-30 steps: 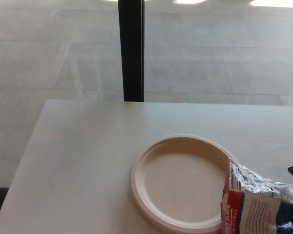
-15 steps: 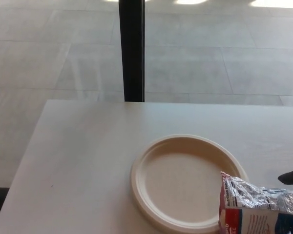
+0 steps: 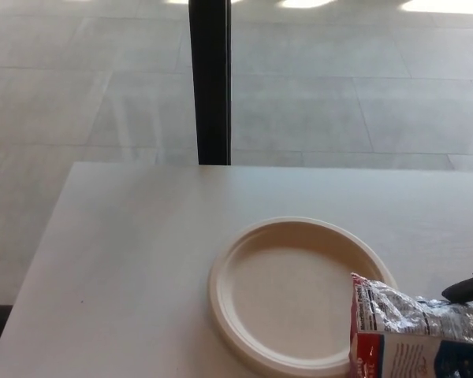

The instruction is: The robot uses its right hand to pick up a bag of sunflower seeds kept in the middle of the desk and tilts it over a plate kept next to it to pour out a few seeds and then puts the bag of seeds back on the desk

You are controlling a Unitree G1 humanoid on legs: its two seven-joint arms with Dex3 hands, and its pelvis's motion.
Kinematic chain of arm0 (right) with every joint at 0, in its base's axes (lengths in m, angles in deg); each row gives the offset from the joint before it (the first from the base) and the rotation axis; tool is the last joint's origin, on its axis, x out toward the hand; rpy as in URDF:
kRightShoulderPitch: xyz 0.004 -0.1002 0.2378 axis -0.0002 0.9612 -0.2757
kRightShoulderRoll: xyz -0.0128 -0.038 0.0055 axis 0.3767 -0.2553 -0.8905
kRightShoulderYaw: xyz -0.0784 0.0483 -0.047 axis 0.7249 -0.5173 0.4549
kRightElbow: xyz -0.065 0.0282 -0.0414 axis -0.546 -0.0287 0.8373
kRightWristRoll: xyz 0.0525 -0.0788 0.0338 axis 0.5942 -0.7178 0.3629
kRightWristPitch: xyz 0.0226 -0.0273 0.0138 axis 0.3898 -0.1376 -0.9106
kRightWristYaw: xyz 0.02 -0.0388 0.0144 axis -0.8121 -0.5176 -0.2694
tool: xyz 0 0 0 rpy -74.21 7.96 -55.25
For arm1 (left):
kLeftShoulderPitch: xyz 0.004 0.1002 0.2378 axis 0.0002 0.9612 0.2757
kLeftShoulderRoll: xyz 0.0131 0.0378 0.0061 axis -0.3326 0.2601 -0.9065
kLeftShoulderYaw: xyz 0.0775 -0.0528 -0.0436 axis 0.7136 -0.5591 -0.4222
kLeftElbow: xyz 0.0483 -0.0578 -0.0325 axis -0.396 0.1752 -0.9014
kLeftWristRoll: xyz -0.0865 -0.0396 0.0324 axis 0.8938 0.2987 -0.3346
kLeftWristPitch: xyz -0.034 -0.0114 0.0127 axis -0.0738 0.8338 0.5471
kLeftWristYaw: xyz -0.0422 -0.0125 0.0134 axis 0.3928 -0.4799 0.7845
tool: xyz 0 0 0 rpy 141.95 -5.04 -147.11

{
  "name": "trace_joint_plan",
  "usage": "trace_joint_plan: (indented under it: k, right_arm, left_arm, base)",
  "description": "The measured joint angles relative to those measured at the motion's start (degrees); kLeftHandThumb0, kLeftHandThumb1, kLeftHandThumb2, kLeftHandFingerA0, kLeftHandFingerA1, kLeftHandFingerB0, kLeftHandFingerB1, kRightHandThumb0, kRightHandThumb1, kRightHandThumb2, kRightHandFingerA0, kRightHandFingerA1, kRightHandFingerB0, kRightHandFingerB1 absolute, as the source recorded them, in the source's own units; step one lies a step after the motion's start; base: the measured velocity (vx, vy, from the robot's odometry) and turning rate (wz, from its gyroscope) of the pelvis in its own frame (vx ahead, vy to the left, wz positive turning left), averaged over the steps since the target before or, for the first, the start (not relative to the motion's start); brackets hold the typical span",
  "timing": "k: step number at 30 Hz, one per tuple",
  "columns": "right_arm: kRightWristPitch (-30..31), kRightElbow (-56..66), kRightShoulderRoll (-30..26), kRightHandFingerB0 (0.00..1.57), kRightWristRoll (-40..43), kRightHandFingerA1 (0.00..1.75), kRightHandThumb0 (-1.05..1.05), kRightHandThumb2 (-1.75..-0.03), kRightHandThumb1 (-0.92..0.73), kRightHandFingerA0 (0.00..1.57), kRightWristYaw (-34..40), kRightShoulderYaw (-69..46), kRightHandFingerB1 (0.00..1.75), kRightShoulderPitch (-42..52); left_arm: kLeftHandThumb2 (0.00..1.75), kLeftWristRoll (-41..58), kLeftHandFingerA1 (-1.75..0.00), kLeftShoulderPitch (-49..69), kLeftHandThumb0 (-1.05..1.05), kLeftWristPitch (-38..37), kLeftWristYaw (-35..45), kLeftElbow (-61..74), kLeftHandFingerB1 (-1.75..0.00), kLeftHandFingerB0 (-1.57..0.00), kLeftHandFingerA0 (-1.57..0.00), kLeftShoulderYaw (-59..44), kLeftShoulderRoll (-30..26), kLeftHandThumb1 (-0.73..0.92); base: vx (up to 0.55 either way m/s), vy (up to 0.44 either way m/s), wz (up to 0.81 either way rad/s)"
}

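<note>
Right robot hand [image 3: 469,287], only a dark tip visible, grip state indeterminable, sat behind the seed bag [image 3: 414,335], whose open mouth overlapped the empty plate [image 3: 244,268] rim on the bench [image 3: 126,252]; tilt slowly.

Right hand barely in view

Only a black tip of the right hand [image 3: 469,287] shows at four o'clock by the frame's edge; its fingers' pose is unreadable.
</note>
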Motion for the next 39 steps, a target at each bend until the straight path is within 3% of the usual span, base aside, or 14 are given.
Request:
trace_joint_plan:
  k: [6, 8, 9, 12, 13, 16, 18, 19, 21, 22, 23, 26, 30, 39]
  right_arm:
    - [1.66, 2.83, 0.14, 0.23, -3.15, 0.73, -0.75, -0.52, -0.32, 0.51, 1.60, 2.89, 0.57, 0.19]
    - [2.03, 3.32, 0.10, 0.21, -4.23, 0.79, -0.84, -0.68, -0.36, 0.60, 2.10, 3.64, 0.58, 0.18]
    - [2.29, 3.65, 0.08, 0.25, -4.99, 0.75, -0.76, -0.52, -0.34, 0.59, 2.55, 4.11, 0.56, 0.20]
    - [2.58, 3.95, 0.04, 0.40, -6.99, 0.83, -0.58, -0.73, -0.31, 1.13, 4.09, 5.14, 0.57, 0.39]
    - [2.47, 3.79, 0.09, 0.46, -7.62, 0.84, -0.51, -0.54, -0.42, 1.27, 5.01, 5.35, 0.51, 0.61]
    - [2.33, 3.45, 0.48, 0.59, -8.98, 0.85, -0.36, -0.60, -0.47, 1.44, 7.25, 5.65, 0.51, 0.96]
    - [2.20, 3.30, 0.63, 0.59, -9.53, 0.85, -0.36, -0.60, -0.47, 1.44, 8.45, 5.87, 0.51, 1.17]
    - [2.13, 3.24, 0.69, 0.84, -9.73, 1.11, -0.21, -0.70, -0.44, 1.22, 9.02, 5.96, 0.53, 1.28]
    - [1.79, 2.67, 0.93, 1.00, -10.83, 1.11, -0.15, -0.80, -0.37, 1.21, 10.96, 6.42, 0.57, 1.46]
    - [1.66, 2.41, 0.99, 1.00, -11.14, 1.11, -0.15, -0.80, -0.37, 1.21, 11.56, 6.58, 0.57, 1.46]
    - [1.41, 2.11, 1.06, 1.23, -11.59, 1.07, -0.11, -1.12, -0.16, 1.30, 12.54, 6.78, 0.62, 1.44]
    - [1.10, 2.04, 1.23, 1.43, -12.62, 1.05, -0.23, -1.31, 0.05, 1.43, 14.83, 7.18, 0.83, 1.44]
    - [-0.10, 1.68, 1.33, 1.37, -14.29, 1.25, -0.30, -1.30, 0.01, 1.40, 18.80, 7.52, 1.10, 1.85]
    - [-3.58, -0.10, 3.81, 1.34, -15.89, 1.41, -0.26, -1.45, 0.07, 1.36, 27.94, 5.74, 1.28, 3.98]
  left_arm:
    - [0.65, 0.11, -1.17, -0.51, -1.05, 0.01, -0.07, -0.05, -1.08, -0.41, -0.54, -0.24, 0.16, 0.70]
    - [0.64, 0.14, -1.16, -0.67, -1.05, 0.02, -0.08, -0.06, -1.07, -0.41, -0.53, -0.30, 0.17, 0.71]
    - [0.64, 0.19, -1.18, -0.76, -1.05, 0.02, -0.09, -0.06, -1.11, -0.44, -0.57, -0.32, 0.17, 0.71]
    - [0.64, 0.40, -1.16, -0.81, -1.05, 0.00, -0.11, -0.05, -1.09, -0.58, -0.62, -0.46, 0.23, 0.70]
    - [0.64, 0.55, -1.17, -0.84, -1.05, 0.01, -0.12, -0.06, -1.08, -0.54, -0.61, -0.70, 0.31, 0.71]
    - [0.65, 0.91, -1.18, -0.91, -1.05, 0.01, -0.14, -0.06, -1.10, -0.51, -0.57, -1.34, 0.63, 0.72]
    - [0.65, 1.01, -1.18, -0.90, -1.05, 0.01, -0.12, -0.05, -1.10, -0.51, -0.57, -1.36, 0.75, 0.72]
    - [0.64, 1.07, -1.18, -0.89, -1.05, 0.01, -0.11, -0.05, -1.08, -0.52, -0.58, -1.36, 0.81, 0.71]
    - [0.65, 1.21, -1.17, -0.95, -1.05, 0.01, -0.12, -0.02, -1.08, -0.50, -0.58, -1.43, 1.01, 0.73]
    - [0.65, 1.26, -1.17, -0.96, -1.05, 0.01, -0.12, -0.01, -1.08, -0.50, -0.58, -1.46, 1.08, 0.73]
    - [0.65, 1.26, -1.16, -0.92, -1.05, -0.02, -0.12, -0.01, -1.08, -0.57, -0.61, -1.36, 1.12, 0.72]
    - [0.64, 1.26, -1.16, -0.96, -1.05, -0.03, -0.13, -0.07, -1.06, -0.52, -0.58, -1.32, 1.13, 0.71]
    - [0.66, 1.53, -1.16, -0.90, -1.05, -0.03, -0.01, -0.08, -1.06, -0.43, -0.53, -1.55, 1.20, 0.73]
    - [0.65, 1.62, -1.15, -0.50, -1.05, -0.17, 0.37, -0.12, -1.04, -0.48, -0.56, -1.35, 1.22, 0.75]
  base:
    - [0.00, 0.000, 0.00]
    - [0.00, 0.000, 0.00]
    - [0.00, 0.000, 0.00]
    - [0.00, 0.000, 0.00]
    - [0.00, 0.000, 0.00]
    - [0.00, 0.000, 0.00]
    - [0.00, 0.000, 0.00]
    - [0.00, 0.000, 0.00]
    - [0.00, 0.000, 0.00]
    - [0.00, 0.000, 0.00]
    - [0.00, 0.000, 0.00]
    - [0.00, 0.000, 0.00]
    - [0.00, 0.000, 0.00]
    - [0.00, 0.000, 0.00]
